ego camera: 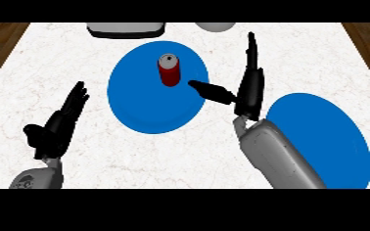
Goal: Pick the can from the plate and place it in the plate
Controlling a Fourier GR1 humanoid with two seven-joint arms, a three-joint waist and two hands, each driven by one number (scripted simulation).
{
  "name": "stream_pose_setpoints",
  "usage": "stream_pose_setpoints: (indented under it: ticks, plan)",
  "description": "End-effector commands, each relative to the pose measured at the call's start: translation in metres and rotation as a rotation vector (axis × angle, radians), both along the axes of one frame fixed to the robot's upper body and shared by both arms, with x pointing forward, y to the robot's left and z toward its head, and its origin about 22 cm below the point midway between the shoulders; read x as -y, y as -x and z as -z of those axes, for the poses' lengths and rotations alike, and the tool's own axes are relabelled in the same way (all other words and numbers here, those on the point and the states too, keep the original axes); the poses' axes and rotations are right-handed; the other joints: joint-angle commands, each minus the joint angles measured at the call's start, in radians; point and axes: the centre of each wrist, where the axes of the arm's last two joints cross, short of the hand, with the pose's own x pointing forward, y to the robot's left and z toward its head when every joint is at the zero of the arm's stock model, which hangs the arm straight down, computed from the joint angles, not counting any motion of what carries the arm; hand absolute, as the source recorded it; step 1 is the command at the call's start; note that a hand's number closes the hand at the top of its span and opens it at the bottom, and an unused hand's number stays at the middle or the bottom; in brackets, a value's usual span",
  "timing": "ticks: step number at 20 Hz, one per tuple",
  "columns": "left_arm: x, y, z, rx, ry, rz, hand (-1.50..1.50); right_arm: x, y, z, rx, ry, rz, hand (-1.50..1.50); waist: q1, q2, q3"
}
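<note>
The red cylindrical can (169, 71) is seated upright on the round blue plate (145, 108) at centre. The black right hand (249, 90) is held spread at that plate's right edge, thumb pointed toward the can, apart from it. The black left hand (57, 127) is rested open at lower left. A second blue plate (325, 132) is located lower right.

The right hand (249, 94) has straight fingers pointing away, and its thumb sticks out to the left. The left hand (56, 129) rests low at the left, fingers straight too.
</note>
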Motion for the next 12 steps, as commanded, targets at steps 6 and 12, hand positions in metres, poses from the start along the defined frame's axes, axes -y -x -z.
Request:
stream_pose_setpoints:
  ticks: [6,12]
  plan:
    - [-0.009,0.012,0.007,0.001,-0.007,0.018,0.00,0.098,0.037,0.036,0.040,0.026,-0.127,-1.50,-0.002,-0.002,-0.001]
    - [0.001,0.006,-0.001,0.007,-0.003,-0.003,0.00,0.121,0.034,0.059,0.004,0.035,-0.117,-1.50,0.000,-0.003,-0.001]
